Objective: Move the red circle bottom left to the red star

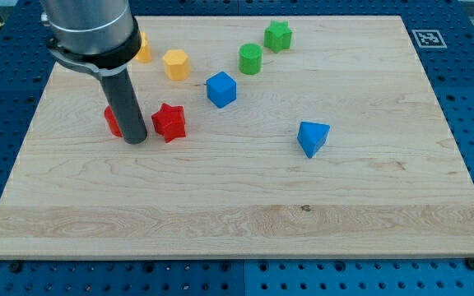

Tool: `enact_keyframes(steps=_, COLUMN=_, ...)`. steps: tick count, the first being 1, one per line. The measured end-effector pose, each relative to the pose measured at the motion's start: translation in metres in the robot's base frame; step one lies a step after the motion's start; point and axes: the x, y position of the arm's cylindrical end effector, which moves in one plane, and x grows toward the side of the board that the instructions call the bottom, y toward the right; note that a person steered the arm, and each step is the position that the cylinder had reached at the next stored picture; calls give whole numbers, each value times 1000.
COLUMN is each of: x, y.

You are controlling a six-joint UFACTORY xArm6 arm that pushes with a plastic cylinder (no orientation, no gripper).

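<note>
The red star [169, 122] lies on the wooden board [245, 214] at the view's left. The red circle [112, 121] sits just left of it and is partly hidden behind my rod. My tip [135, 139] rests on the board between the two, touching or nearly touching the red circle's right side and a little left of the star.
A yellow hexagon [175, 63] and another yellow block [143, 48], partly hidden by the arm, lie near the view's top left. A blue cube [220, 89], a green cylinder [250, 58], a green star [277, 36] and a blue triangular block [312, 137] lie further right.
</note>
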Motion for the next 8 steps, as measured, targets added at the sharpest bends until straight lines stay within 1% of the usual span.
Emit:
enact_keyframes(steps=2, x=-3, y=26)
enact_keyframes(steps=4, x=33, y=23)
enact_keyframes(steps=5, x=40, y=-52)
enact_keyframes(steps=6, x=20, y=-116)
enact_keyframes(steps=7, x=-27, y=-114)
enact_keyframes(steps=8, x=-60, y=-86)
